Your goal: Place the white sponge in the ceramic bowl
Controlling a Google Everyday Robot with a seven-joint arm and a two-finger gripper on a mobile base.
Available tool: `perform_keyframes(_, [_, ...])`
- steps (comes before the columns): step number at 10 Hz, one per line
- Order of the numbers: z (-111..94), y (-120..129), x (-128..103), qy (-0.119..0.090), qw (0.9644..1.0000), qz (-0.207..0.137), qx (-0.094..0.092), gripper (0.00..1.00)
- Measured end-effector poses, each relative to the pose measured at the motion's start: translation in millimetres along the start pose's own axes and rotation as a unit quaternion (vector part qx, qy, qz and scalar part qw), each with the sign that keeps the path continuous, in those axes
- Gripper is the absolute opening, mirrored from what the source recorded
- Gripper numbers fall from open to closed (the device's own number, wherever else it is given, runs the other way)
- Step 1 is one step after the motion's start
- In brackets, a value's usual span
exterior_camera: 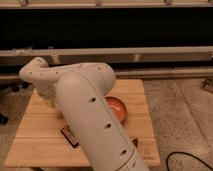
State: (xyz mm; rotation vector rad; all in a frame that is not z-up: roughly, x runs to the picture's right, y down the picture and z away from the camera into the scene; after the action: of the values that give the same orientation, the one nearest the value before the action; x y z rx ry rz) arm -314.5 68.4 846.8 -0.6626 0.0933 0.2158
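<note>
One wooden table (35, 135) stands on the floor; one pale robot arm (90, 115) crosses it; the gripper is out of sight, somewhere behind that arm; one ceramic bowl (119, 107) shows, partly hidden; one dark flat packet (69, 135) lies on the table; one small red piece (134, 142), too hidden to name, peeks beside the arm; one black cable (192, 159) loops on the floor.

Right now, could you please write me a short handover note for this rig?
The gripper is hidden behind the arm, which bends down over the table's left half.
The bowl sits on the table, right of the arm, partly covered.
The sponge is not visible; none shows in the bowl's visible part.
Done: nothing confirmed.
Left: find the sponge, place it in the bowl.
</note>
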Motion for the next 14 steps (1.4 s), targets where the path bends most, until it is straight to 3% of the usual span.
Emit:
perform_keyframes(2, [-2.1, 0.4, 2.1, -0.003, 1.0000, -0.001, 0.000, 0.03])
perform_keyframes(4, [-8.7, -4.8, 22.9, -0.007, 1.0000, 0.005, 0.005, 0.03])
perform_keyframes(6, [-14.0, -7.3, 29.8, -0.011, 0.9999, 0.008, 0.008, 0.03])
perform_keyframes(8, [-13.1, -5.0, 30.5, -0.019, 0.9997, 0.012, 0.007, 0.15])
perform_keyframes(10, [-10.6, -20.9, 48.9, -0.021, 0.9994, 0.026, 0.009, 0.24])
perform_keyframes(12, [-9.7, -21.0, 45.0, -0.028, 0.9991, 0.030, 0.007, 0.24])
perform_keyframes(14, [-7.1, -25.4, 57.2, -0.031, 0.9985, 0.045, 0.006, 0.09])
